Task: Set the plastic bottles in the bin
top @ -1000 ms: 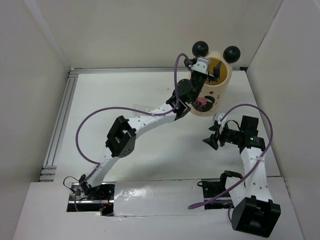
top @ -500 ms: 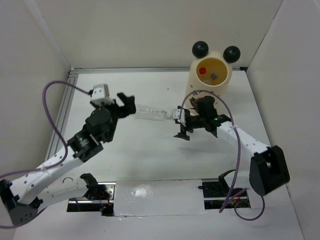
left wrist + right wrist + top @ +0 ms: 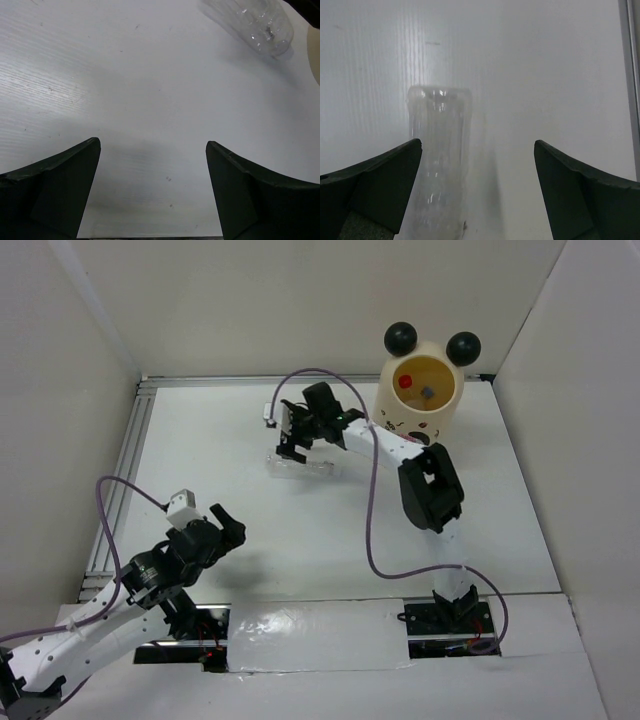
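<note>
— What's changed?
— The left gripper (image 3: 231, 523) has retreated, jaws spread. The right gripper (image 3: 290, 446), jaws also spread, now hovers over the clear unlabelled plastic bottle (image 3: 306, 467) lying left of the tall cream-yellow cylindrical bin (image 3: 395, 420); apparently it takes over.

- white desk (image 3: 330, 540), faint scuff marks on surface
- metal rail (image 3: 118, 485) along desk's left edge
- silver taped strip (image 3: 320, 635) at near edge
- plain white walls (image 3: 300, 300) surrounding

Plain cream walls (image 3: 300, 300) enclose a white table (image 3: 300, 530) edged on the left by an aluminium rail (image 3: 118, 480).
</note>
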### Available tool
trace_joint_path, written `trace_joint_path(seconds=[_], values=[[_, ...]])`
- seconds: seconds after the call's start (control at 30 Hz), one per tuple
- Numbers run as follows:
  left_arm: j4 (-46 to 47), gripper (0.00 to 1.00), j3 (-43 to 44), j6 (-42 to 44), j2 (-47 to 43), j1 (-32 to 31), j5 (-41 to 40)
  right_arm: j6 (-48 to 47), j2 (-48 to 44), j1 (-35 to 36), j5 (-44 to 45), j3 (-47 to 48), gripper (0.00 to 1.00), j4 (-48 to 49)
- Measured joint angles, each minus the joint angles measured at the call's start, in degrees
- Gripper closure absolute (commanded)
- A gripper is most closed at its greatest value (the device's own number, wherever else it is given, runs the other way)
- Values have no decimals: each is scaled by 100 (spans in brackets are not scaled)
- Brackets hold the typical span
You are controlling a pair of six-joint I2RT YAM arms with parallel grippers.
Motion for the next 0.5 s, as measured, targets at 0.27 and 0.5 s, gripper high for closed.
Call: trace_joint_path(seconds=[0.27, 0.5], values=[[-260, 1, 22, -107, -146, -46, -4, -83, 1287, 560, -140, 1799, 0, -1270], [-323, 1, 31, -111, -212, -50, -20, -129, 1729, 588, 382, 2015, 7, -1668]])
